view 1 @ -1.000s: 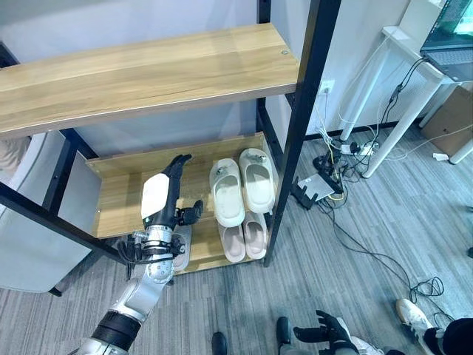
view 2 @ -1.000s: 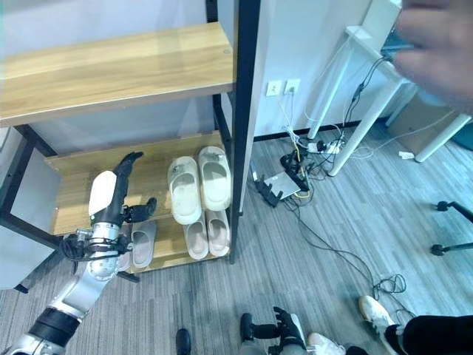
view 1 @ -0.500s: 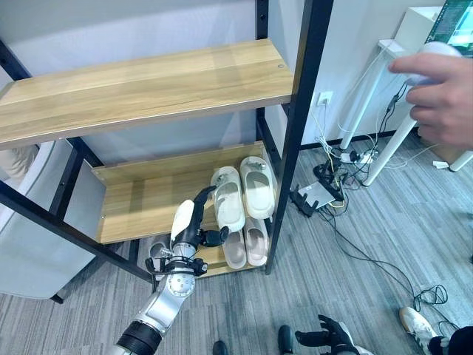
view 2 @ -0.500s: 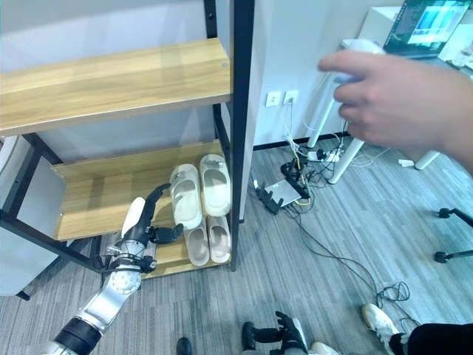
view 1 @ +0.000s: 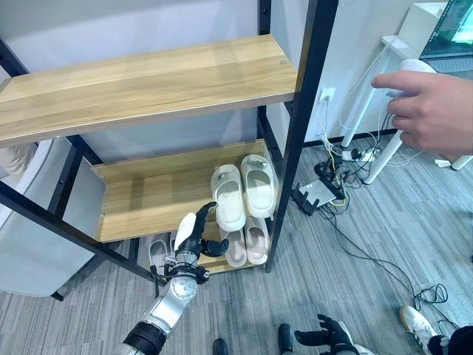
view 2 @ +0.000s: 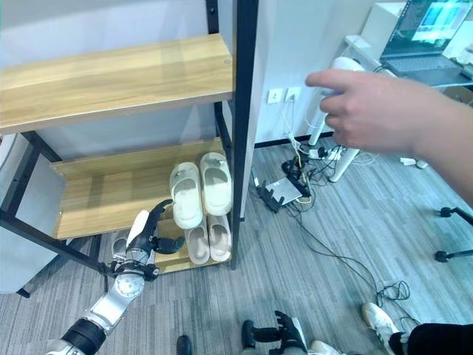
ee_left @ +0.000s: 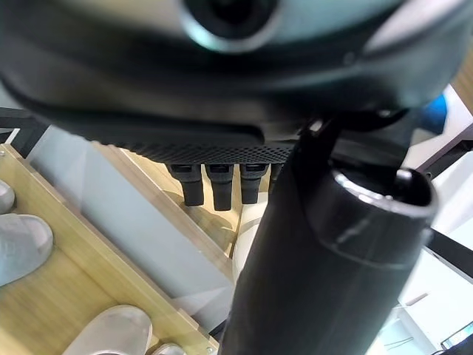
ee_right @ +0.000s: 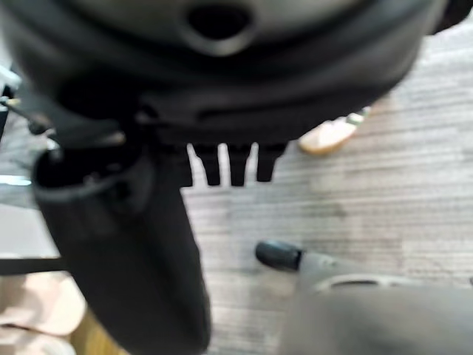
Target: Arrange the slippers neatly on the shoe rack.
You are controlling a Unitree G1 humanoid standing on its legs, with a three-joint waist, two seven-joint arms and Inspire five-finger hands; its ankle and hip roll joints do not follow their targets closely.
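A pair of white slippers [view 1: 242, 191] lies side by side at the right end of the rack's middle shelf [view 1: 140, 196]. Under them, on the bottom shelf, sits a beige pair [view 1: 246, 241]. A grey slipper [view 1: 157, 254] lies further left on that shelf, and the left wrist view shows grey slippers [ee_left: 21, 244] too. My left hand [view 1: 191, 238] hovers open in front of the bottom shelf, between the grey and beige slippers, holding nothing. My right hand [view 1: 325, 339] hangs open low over the floor.
The rack's black post [view 1: 295, 133] stands right of the slippers, and a bare top shelf [view 1: 148, 78] spans above. A person's hand [view 1: 432, 111] holding a white object reaches in at the upper right. Cables and a power strip [view 1: 325, 185] lie on the floor by white table legs.
My left hand has dropped from over the middle shelf to the front of the bottom shelf, nearer the beige pair. The person's hand has come into the view. The camera shifted.
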